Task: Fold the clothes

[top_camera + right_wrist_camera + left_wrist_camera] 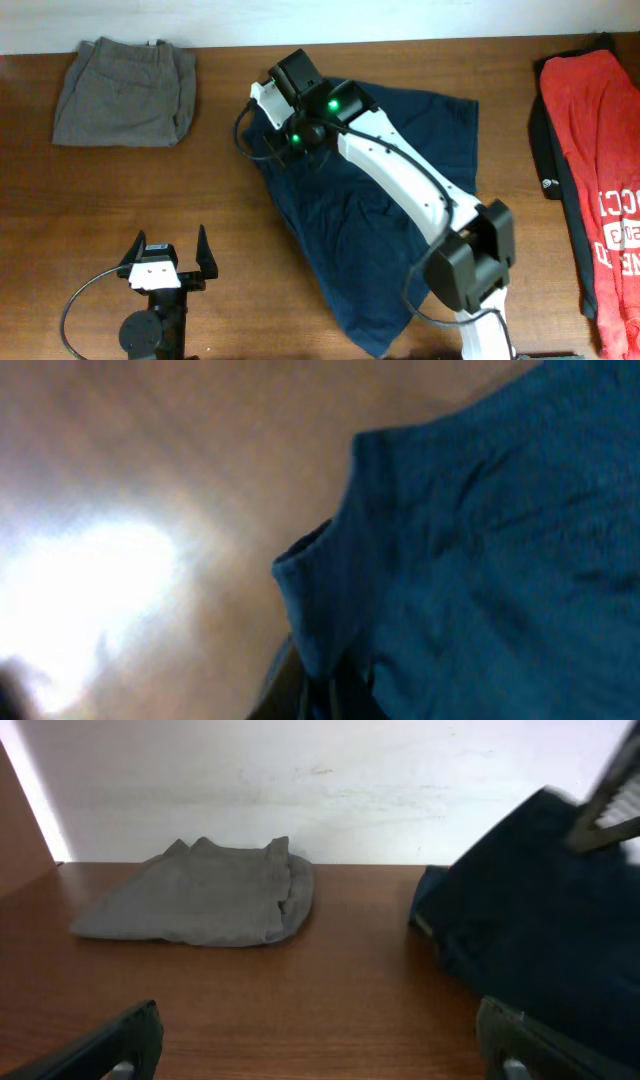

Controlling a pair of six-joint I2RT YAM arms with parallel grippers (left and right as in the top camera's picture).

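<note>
Pinching a corner of the navy shorts point(330, 230), the right pincer point(320, 685) is staying out of nothing else; they are lying mid-bench point(240, 250). The left pincer point(170, 258) is sitting spread. The red T-shirt point(590, 130) is showing cut-off, unreadable white lettering point(618, 232).

Overhead was evenly lit and sharp; the right wrist view was heavily blurred, white glare on the table point(90, 580) at nine o'clock; left wrist blurred the navy shorts point(540, 930) at three o'clock.
</note>
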